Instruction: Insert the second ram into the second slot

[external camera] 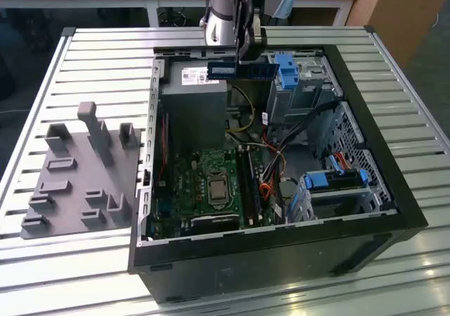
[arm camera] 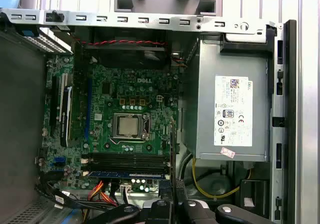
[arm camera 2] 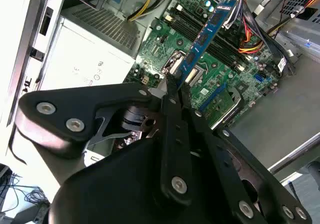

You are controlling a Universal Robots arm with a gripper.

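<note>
Transfer step: tool clamped on the second ram above the open case.

We read the tool (external camera: pixel 244 61) as closed narrow on the second ram (external camera: pixel 228 70), whose blue board projects from between the fingertips in the second wrist view. The stick hangs level over the far part of the case (external camera: pixel 281 260), by the power supply (external camera: pixel 193 108) and well apart from the motherboard (external camera: pixel 204 182) below. In the first wrist view, 1 blue stick (arm camera: pixel 127 174) appears already seated, with dark slots (arm camera: pixel 125 158) empty just beside it. The case rests on the slatted worktop (external camera: pixel 91 55), near a grey fixture (external camera: pixel 70 182). We judge insertion not yet begun. It calls for turning the second ram in line with the dark slots, centring its edge over 1 of them, and a straight press.
</note>
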